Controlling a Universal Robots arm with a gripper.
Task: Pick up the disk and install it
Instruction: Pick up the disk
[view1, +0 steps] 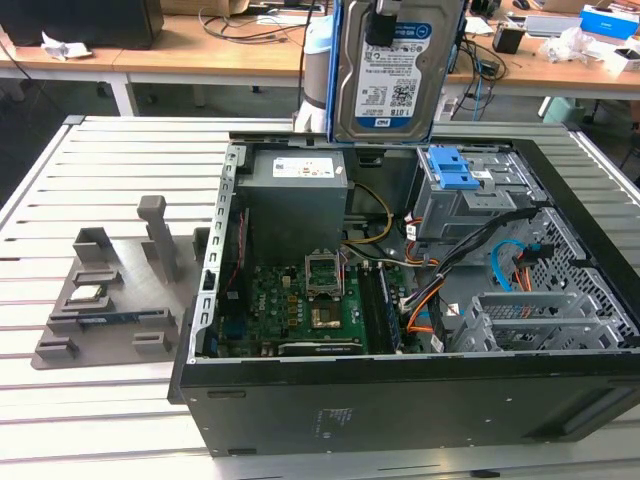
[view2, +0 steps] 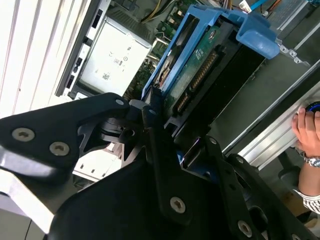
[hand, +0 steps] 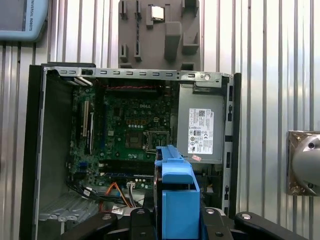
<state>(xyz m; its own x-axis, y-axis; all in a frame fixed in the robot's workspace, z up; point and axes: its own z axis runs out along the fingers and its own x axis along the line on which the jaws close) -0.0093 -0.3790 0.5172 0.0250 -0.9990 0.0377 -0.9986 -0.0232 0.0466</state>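
The disk (view1: 393, 75), silver with a blue-and-white label and blue side rails, hangs upright above the back edge of the open computer case (view1: 400, 400). My gripper (view1: 384, 22) is shut on its upper end. In the second wrist view the black fingers (view2: 102, 117) clamp the disk (view2: 196, 67), whose green circuit-board side and blue rail face the camera. In the first wrist view the disk's blue rail (hand: 176, 192) stands between the finger links, over the case's power supply (hand: 201, 130) and motherboard (hand: 130, 120).
Inside the case a drive cage with a blue latch (view1: 452, 165) sits at the exterior view's right. A grey fixture (view1: 110, 300) on the slatted table holds a small chip (view1: 88, 293). A person's hand (view2: 305, 125) rests near the case edge. A pendant (hand: 22, 20) lies beyond the case.
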